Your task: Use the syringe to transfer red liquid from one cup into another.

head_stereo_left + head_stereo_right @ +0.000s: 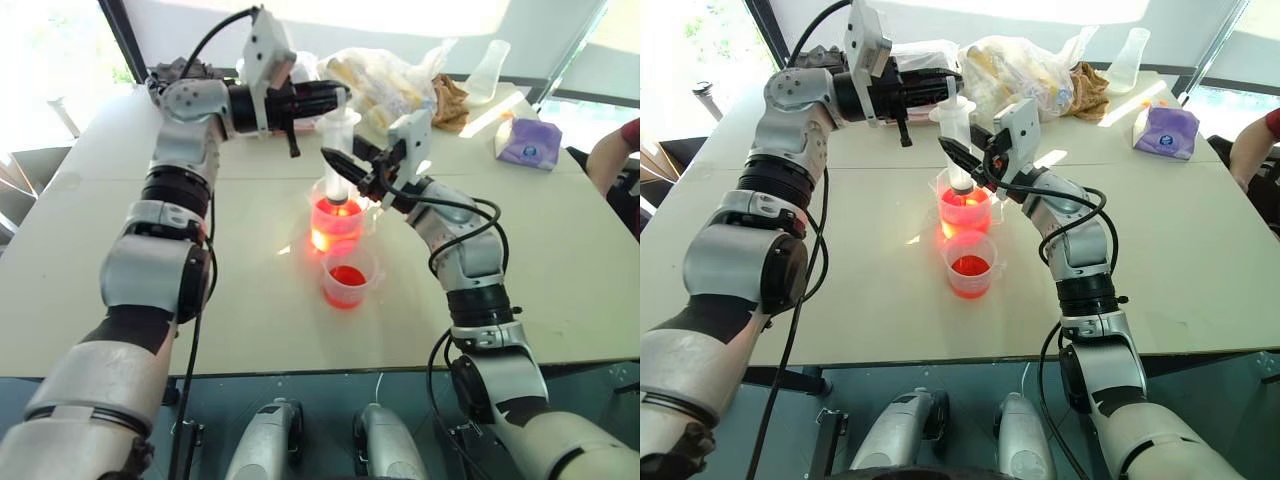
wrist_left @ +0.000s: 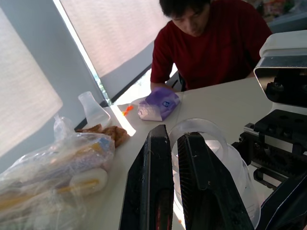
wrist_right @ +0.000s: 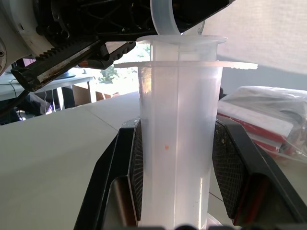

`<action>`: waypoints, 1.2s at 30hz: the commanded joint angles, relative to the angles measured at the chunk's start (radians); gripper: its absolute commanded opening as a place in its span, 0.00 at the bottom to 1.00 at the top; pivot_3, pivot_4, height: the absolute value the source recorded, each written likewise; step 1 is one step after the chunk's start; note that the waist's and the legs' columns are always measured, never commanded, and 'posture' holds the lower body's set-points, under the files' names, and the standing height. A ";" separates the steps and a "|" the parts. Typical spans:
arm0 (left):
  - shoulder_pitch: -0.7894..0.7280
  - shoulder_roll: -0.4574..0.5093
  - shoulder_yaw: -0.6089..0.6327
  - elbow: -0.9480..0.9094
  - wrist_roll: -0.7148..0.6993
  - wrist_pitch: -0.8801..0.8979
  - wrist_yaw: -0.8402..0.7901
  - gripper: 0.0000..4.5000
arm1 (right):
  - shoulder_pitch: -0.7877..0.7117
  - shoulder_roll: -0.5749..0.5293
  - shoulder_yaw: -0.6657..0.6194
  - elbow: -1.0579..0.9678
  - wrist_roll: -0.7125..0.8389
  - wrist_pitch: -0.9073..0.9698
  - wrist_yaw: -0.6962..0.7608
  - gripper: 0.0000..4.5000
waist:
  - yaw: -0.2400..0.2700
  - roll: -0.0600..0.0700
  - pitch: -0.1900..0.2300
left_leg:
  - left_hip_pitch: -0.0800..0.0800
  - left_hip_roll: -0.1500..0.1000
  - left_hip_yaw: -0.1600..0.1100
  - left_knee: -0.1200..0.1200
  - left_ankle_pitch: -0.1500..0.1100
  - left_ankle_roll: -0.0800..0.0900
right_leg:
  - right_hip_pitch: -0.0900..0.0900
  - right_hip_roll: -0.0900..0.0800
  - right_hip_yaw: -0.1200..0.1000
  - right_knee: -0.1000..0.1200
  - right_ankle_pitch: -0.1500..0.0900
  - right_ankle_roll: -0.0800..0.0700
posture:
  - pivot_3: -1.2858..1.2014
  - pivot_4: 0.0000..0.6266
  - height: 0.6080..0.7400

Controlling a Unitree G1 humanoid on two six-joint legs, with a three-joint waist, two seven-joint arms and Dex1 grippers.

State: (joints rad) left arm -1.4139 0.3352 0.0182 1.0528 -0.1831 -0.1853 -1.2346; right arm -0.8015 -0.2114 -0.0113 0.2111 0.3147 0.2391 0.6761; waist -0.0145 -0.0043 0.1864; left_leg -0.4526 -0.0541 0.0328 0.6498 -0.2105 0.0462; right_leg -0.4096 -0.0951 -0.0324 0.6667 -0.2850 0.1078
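Note:
The syringe stands upright with its lower end inside the taller clear beaker, which glows with red liquid. My right gripper is shut on the syringe's barrel from the right side. My left gripper reaches in level from the left, slightly open, with its fingertips at the plunger's clear top. Whether it pinches the plunger I cannot tell. The shorter clear cup stands just in front of the beaker with some red liquid in its bottom.
A filled plastic bag, a brown item and a clear conical flask lie at the back of the white table. A purple tissue pack sits back right. A person in a red shirt sits at the right edge.

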 commanded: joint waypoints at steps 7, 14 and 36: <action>-0.069 -0.019 0.028 0.013 0.008 -0.037 0.076 0.00 | 0.010 0.021 0.029 0.021 -0.019 -0.045 0.003 0.33 | 0.002 0.000 0.000 | 0.000 0.000 0.000 0.000 0.000 0.000 | 0.000 0.000 0.000 0.000 0.000 0.000 | 0.52 0.24 1.00; -0.118 -0.021 0.058 0.062 0.000 -0.049 0.138 0.00 | 0.052 0.035 0.044 0.016 -0.024 -0.041 0.000 0.33 | 0.001 0.000 0.000 | 0.000 0.000 0.000 0.000 0.000 0.000 | 0.000 0.000 0.000 0.000 0.000 0.000 | 0.52 0.24 1.00; -0.158 -0.011 0.098 0.092 -0.017 -0.039 0.130 0.29 | 0.078 0.059 0.062 0.007 -0.033 -0.047 -0.015 0.33 | 0.000 0.000 0.000 | 0.000 0.000 0.000 0.000 0.000 0.000 | 0.000 0.000 0.000 0.000 0.000 0.000 | 0.52 0.24 1.00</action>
State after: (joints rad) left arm -1.4800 0.3122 0.0634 1.2044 -0.1604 -0.2036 -1.1330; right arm -0.7402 -0.1681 -0.0095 0.2360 0.2985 0.1857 0.6259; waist -0.0144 -0.0043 0.1865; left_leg -0.4526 -0.0541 0.0328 0.6500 -0.2104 0.0461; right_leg -0.4095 -0.0949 -0.0325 0.6668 -0.2849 0.1078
